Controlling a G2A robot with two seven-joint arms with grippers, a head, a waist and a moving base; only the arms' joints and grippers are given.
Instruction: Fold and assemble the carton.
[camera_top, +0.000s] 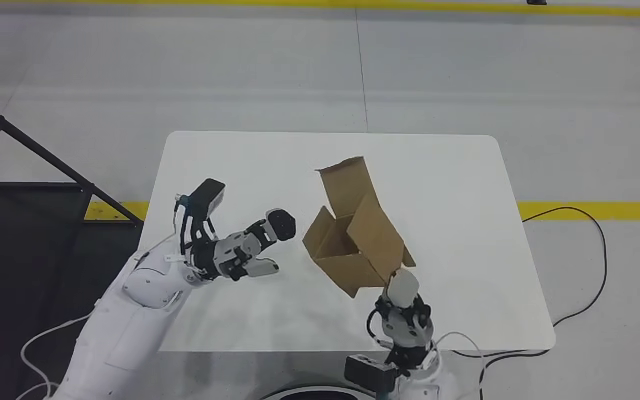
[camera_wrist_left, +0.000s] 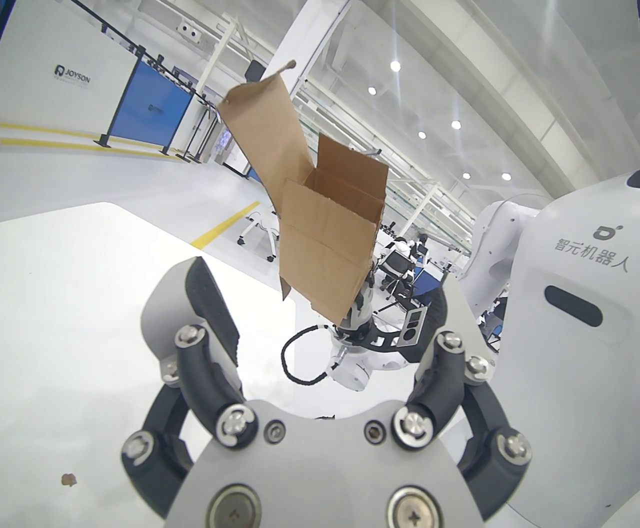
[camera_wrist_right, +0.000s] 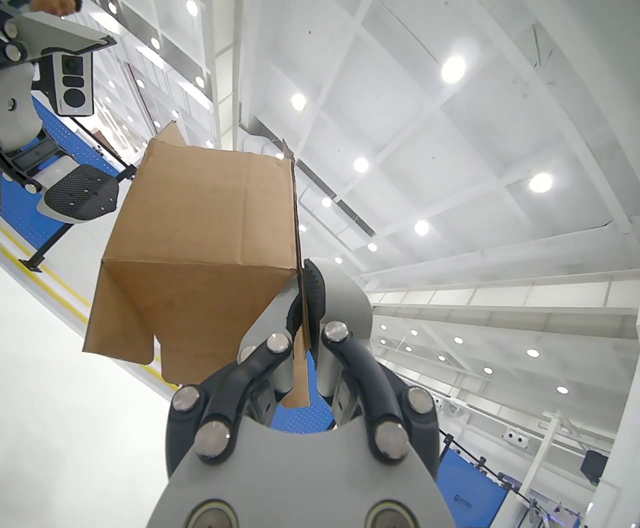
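Observation:
A brown cardboard carton (camera_top: 352, 232) is held tilted above the white table (camera_top: 450, 170), with its mouth open and one long flap (camera_top: 346, 183) standing up toward the far side. My right gripper (camera_wrist_right: 303, 300) is shut on a lower edge of the carton (camera_wrist_right: 210, 235), near the table's front edge (camera_top: 402, 283). My left gripper (camera_top: 273, 245) stands open to the left of the carton, apart from it, with nothing between its fingers (camera_wrist_left: 212, 300). From the left wrist the carton (camera_wrist_left: 325, 240) hangs ahead, beyond that gripper (camera_wrist_left: 325, 320).
A black frame (camera_top: 40, 160) stands off the table's left side. A black cable (camera_top: 590, 260) trails on the floor at the right, across a yellow floor line (camera_top: 580, 210). A small crumb (camera_wrist_left: 68, 480) lies on the table by the left gripper.

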